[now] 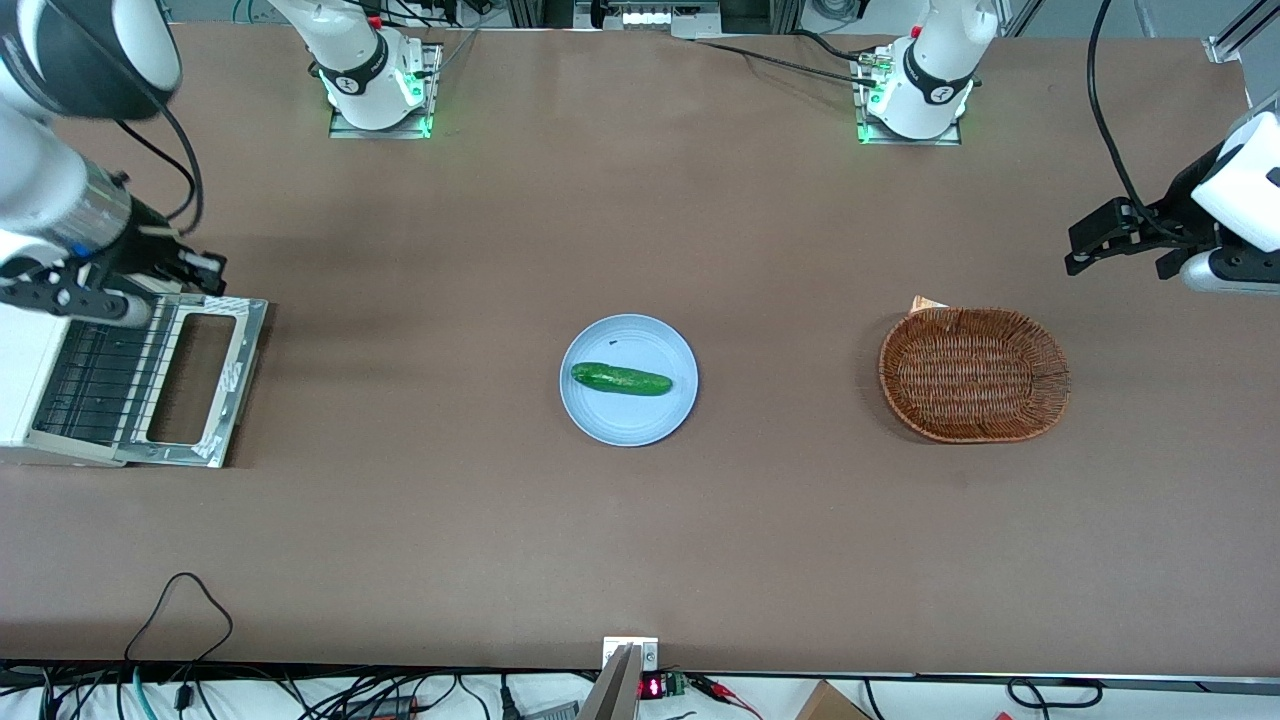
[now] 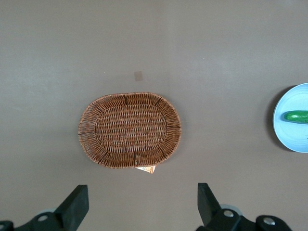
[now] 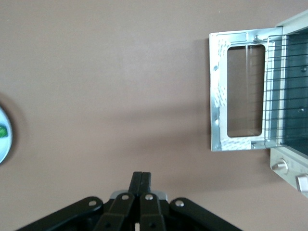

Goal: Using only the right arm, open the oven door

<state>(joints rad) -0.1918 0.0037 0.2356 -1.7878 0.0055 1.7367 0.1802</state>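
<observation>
At the working arm's end of the table, the flat silver-grey metal oven door with its dark glass window [image 1: 195,380] is lying folded all the way down, flat on the brown tabletop [image 1: 640,540] in front of the small white boxy toaster oven [image 1: 30,385]. The wire rack [image 1: 95,378] inside the cavity is showing plainly, so the opening itself is looking finished. What is left, by my judgement, is only for the arm to be drawing clear and settling.

The white jointed right arm with its silver-grey wrist [image 1: 60,205] is reaching in above the oven, and its black two-finger gripper [image 1: 195,268] is hanging just above the door's edge farthest from the front camera, gripping nothing. In the wrist view the gripper's fingers [image 3: 141,185] are pressing together, with no gap between them, and the door is lying well apart from them.

Nearer the middle of the table, a round pale blue plate [image 1: 628,425] is carrying a dark green cucumber [image 1: 620,379]. Toward the parked arm's end, an oval brown wicker basket [image 1: 974,374] is sitting empty, with a small tan tag [image 1: 925,303] peeking from beneath its rim.
</observation>
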